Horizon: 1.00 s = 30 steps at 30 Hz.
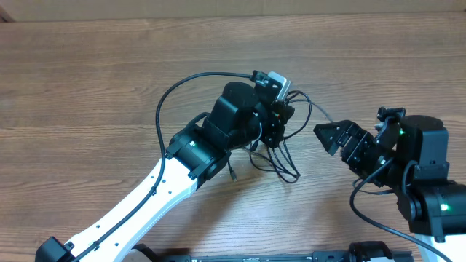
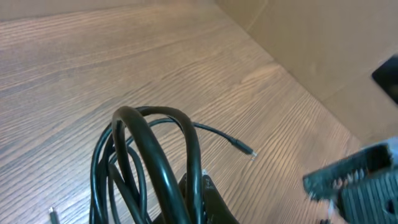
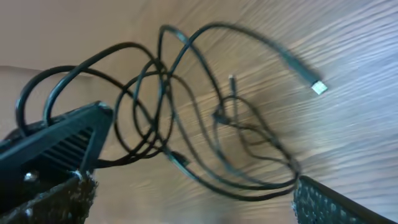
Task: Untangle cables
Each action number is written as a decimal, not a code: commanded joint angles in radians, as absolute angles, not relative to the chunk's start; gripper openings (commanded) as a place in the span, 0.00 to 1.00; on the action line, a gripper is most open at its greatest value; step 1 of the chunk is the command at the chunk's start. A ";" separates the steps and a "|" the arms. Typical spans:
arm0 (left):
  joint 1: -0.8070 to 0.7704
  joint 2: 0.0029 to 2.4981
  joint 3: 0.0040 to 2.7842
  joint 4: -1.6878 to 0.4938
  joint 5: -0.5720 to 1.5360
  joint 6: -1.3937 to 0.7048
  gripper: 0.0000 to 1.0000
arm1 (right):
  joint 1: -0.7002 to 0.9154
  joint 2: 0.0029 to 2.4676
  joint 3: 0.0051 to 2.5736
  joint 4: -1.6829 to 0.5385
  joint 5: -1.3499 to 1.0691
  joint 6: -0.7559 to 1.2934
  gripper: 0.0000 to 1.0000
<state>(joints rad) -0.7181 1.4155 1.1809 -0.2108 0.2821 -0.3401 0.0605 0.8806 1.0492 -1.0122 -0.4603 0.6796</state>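
Note:
The cables [image 1: 278, 161] are thin black cords looped together, hanging from my left gripper [image 1: 279, 120] above the wooden table. In the left wrist view the loops [image 2: 149, 149] drape over the gripper [image 2: 200, 200], which is shut on them. One loose end with a small plug [image 2: 246, 149] hangs above the table. My right gripper [image 1: 336, 137] is open and empty, just right of the tangle. In the right wrist view the tangle [image 3: 186, 112] hangs in front of the open fingers [image 3: 202, 149], with a silvery plug end [image 3: 318, 88] at the upper right.
The wooden table [image 1: 87, 80] extends left and far. A thicker black arm cable [image 1: 164, 102] arcs over the left arm. A cardboard wall [image 2: 323, 43] stands along the table edge in the left wrist view.

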 commanded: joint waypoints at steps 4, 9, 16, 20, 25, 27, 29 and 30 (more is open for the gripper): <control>-0.714 1.391 1.196 -0.100 0.548 -0.370 0.04 | 0.061 0.877 1.073 -0.963 -0.508 0.780 1.00; -0.713 1.391 1.196 -0.046 0.684 -0.359 0.04 | 0.061 0.886 1.073 -0.926 -0.455 0.816 1.00; -0.713 1.391 1.196 -0.028 0.738 -0.359 0.04 | 0.060 0.932 1.073 -0.909 -0.434 0.842 1.00; -0.713 1.391 1.196 -0.021 0.741 -0.361 0.04 | 0.060 0.952 1.073 -0.889 -0.435 0.841 1.00; -0.713 1.391 1.196 0.005 0.786 -0.360 0.04 | 0.060 0.954 1.073 -0.865 -0.434 0.841 1.00; -0.713 1.391 1.196 0.038 0.812 -0.360 0.04 | 0.060 0.957 1.073 -0.863 -0.435 0.833 1.00; -0.712 1.391 1.196 0.066 0.813 -0.363 0.04 | 0.060 0.965 1.073 -0.867 -0.439 0.811 0.99; -0.710 1.390 1.196 0.080 0.813 -0.363 0.04 | 0.060 0.969 1.073 -0.870 -0.441 0.806 0.97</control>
